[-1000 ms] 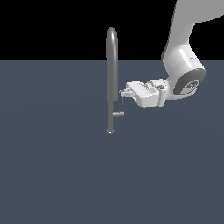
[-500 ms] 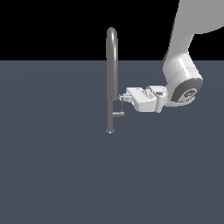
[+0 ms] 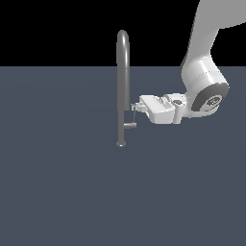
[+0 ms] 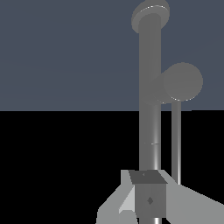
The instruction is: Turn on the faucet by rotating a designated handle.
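Observation:
The faucet is a tall grey pipe with a gooseneck top, standing on a small round base flange. Low on its side, toward the exterior view's right, sits the handle, a short stub with a thin rod rising from it. My gripper reaches in level from the exterior view's right. Its fingers are together with nothing between them, and the tips are at the top of the rod, close beside the pipe. In the wrist view the fingertips overlap the faucet, and the handle shows its round stub end with the rod beside them.
The faucet stands on a flat dark blue-grey floor. My white arm comes down from the upper part of the exterior view's right.
My gripper has dropped a little and edged toward the pipe, ending by the top of the handle's rod. The handle has not visibly turned.

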Robot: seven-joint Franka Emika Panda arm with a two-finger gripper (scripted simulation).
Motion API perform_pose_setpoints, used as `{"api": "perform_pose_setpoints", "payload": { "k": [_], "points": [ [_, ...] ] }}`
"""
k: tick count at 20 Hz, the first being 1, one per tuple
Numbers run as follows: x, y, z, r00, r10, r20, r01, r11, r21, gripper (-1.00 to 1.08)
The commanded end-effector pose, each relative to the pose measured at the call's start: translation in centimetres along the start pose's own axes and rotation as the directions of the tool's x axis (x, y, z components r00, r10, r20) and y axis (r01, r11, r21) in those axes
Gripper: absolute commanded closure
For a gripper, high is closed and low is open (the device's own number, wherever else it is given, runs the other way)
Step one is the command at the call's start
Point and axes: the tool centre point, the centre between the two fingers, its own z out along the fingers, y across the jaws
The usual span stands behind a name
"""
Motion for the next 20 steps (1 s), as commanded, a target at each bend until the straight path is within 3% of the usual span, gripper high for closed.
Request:
{"api": "perform_pose_setpoints", "payload": {
  "k": [1, 20],
  "points": [
    [-0.2, 0.7, 0.0, 1.0, 0.0, 0.0, 0.0, 1.0, 0.0, 1.08],
    [0.5, 4.6, 0.0, 1.0, -0.009, -0.004, 0.009, 1.0, 0.003, 1.08]
  ]
}}
